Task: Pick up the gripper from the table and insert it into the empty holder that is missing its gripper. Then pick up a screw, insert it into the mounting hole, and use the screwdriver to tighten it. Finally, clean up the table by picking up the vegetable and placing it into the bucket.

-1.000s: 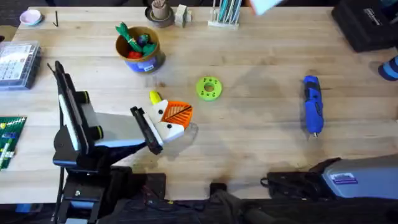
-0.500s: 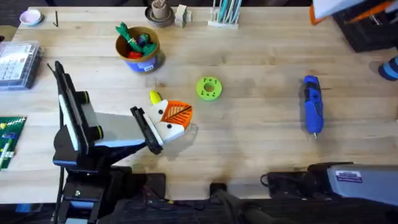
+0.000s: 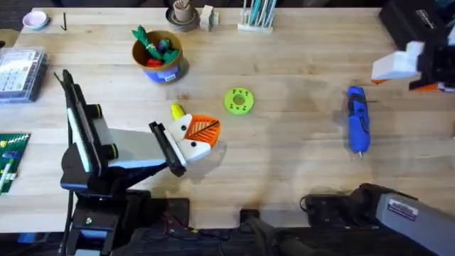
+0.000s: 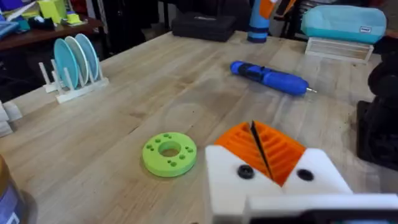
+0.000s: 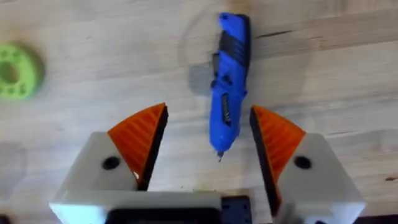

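Note:
My left gripper (image 3: 197, 135) rests low on the table, its orange pads (image 4: 264, 146) pressed together, shut with nothing seen between them. The yellow vegetable (image 3: 176, 111) lies beside it, on the far side. Farther back stands the tan bucket (image 3: 158, 55), holding red and green toy vegetables. The blue screwdriver (image 3: 357, 119) lies at the right, tip toward me. My right gripper (image 3: 411, 73) hovers high near it; in the right wrist view that gripper (image 5: 205, 140) is open, with the screwdriver (image 5: 229, 87) framed between its orange pads (image 5: 140, 140) far below. The loose gripper, the holder and the screw are out of view.
A green disc with holes (image 3: 238, 100) sits mid-table, between the vegetable and the screwdriver. A clear parts box (image 3: 21, 71) and green bricks (image 3: 11, 160) line the left edge. A dish rack (image 3: 256, 14), a cup (image 3: 183, 14) and a black case (image 3: 419, 28) stand along the back.
My right gripper has swung from the far right corner down toward the screwdriver. The left arm and the objects on the table have not moved.

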Controlling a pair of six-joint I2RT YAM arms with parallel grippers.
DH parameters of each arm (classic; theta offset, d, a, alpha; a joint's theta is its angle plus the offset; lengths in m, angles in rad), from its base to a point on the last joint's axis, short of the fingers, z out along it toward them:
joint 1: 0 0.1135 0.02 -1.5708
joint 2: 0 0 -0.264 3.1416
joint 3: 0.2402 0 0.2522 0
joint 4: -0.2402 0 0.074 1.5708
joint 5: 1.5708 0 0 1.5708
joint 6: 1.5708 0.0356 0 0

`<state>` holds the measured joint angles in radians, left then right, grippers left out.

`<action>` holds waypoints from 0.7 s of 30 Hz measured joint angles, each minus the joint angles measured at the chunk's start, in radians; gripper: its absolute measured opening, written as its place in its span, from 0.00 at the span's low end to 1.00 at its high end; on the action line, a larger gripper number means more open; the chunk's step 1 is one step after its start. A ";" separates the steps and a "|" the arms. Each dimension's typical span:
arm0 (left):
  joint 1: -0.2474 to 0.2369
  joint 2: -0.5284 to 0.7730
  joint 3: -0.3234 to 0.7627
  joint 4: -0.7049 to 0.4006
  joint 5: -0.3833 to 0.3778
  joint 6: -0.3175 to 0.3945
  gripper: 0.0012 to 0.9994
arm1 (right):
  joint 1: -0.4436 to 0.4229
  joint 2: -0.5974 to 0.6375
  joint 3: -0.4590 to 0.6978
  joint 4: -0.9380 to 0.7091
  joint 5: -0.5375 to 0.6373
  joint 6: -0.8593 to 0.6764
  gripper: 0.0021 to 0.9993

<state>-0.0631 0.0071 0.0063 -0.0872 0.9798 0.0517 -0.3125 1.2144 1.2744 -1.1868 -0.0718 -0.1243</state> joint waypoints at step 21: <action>0.000 0.000 0.000 0.000 0.000 0.000 0.01 | -0.042 0.384 -0.208 0.269 0.020 -0.064 0.85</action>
<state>-0.0631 0.0074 0.0063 -0.0872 0.9802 0.0517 -0.3546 1.5989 1.0664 -0.9183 -0.0518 -0.1883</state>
